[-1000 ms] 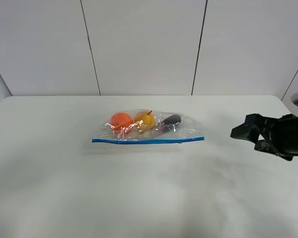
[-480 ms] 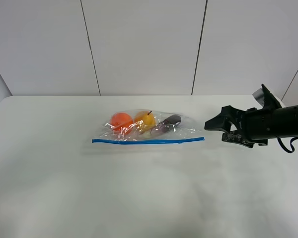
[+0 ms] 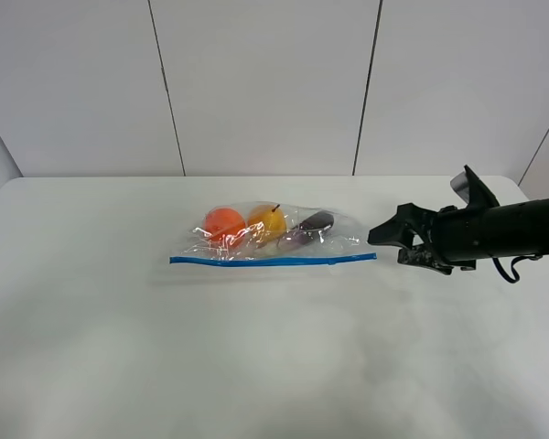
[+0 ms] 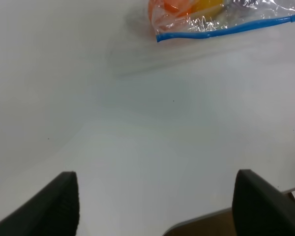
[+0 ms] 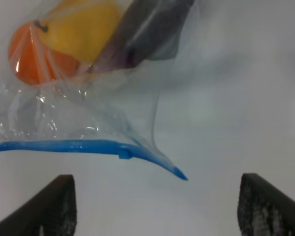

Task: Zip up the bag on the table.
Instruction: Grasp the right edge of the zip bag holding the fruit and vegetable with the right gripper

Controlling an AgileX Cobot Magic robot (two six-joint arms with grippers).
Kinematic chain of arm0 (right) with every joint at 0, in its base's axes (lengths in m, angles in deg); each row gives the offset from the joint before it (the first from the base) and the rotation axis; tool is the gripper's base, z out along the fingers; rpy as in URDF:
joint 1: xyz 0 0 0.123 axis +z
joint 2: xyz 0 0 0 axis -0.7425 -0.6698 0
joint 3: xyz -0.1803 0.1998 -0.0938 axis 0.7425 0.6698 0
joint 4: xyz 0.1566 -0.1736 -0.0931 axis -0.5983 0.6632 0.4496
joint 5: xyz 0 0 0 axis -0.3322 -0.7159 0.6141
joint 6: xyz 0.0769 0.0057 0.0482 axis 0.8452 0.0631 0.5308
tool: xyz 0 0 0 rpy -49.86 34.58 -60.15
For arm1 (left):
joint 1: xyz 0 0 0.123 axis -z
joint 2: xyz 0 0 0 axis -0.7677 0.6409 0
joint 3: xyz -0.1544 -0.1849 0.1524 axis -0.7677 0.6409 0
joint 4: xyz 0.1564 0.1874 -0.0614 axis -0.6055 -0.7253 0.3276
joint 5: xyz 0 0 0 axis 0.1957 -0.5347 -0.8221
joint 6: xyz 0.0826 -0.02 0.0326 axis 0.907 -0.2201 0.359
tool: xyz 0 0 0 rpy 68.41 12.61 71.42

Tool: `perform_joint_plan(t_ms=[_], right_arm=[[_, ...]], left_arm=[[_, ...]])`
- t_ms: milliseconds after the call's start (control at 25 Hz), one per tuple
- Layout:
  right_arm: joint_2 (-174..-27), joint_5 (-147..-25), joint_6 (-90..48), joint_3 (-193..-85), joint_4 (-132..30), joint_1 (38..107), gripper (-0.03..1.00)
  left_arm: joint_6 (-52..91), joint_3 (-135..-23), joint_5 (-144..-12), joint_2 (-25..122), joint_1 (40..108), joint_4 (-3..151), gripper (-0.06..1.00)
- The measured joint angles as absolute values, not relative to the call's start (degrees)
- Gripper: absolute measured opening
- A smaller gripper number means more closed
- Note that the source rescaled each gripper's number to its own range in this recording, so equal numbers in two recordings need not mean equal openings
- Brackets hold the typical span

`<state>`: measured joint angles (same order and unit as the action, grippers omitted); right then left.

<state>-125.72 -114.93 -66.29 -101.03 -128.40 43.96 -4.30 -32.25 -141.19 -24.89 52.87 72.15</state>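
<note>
Exterior high: right gripper (image 3: pixel 390 247) spread wide, empty, just beside one end of the bag (image 3: pixel 273 240) on the table (image 3: pixel 119 320) — left gripper (image 4: pixel 156 199) out of view.

Clear bag (image 3: pixel 274 236) holding 3 fruits (image 3: pixel 267 223) lies flat on the white table (image 3: pixel 256 366), blue zipper strip (image 3: pixel 273 260) at 6 o'clock.

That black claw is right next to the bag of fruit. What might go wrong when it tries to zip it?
1. The bag lies loose on the table, and the left gripper is well away from it. A pull by the open right gripper may simply drag the bag along.
2. The blue zipper strip curls up at its end and its tab is small, so the jaws may pinch the plastic film instead.
</note>
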Motion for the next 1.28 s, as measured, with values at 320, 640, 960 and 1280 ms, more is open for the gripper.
perform_joint_plan(t_ms=[320, 640, 960, 1280], right_arm=[[-134.12, -120.59, -77.73, -101.17, -139.72, 43.96, 0.98], [-138.47, -122.68, -82.56, -102.71, -142.32, 43.96, 0.92], [-138.63, -124.08, -82.56, -105.38, -142.61, 43.96, 0.89], [-138.63, -124.08, -82.56, -105.38, -142.66, 43.96, 0.89]], left_arm=[[-4.30, -32.25, -141.19, -24.89, 52.87, 72.15, 1.00], [-4.30, -32.25, -141.19, -24.89, 52.87, 72.15, 1.00], [-4.30, -32.25, -141.19, -24.89, 52.87, 72.15, 1.00], [-4.35, -32.25, -141.19, -24.89, 52.87, 72.15, 1.00]])
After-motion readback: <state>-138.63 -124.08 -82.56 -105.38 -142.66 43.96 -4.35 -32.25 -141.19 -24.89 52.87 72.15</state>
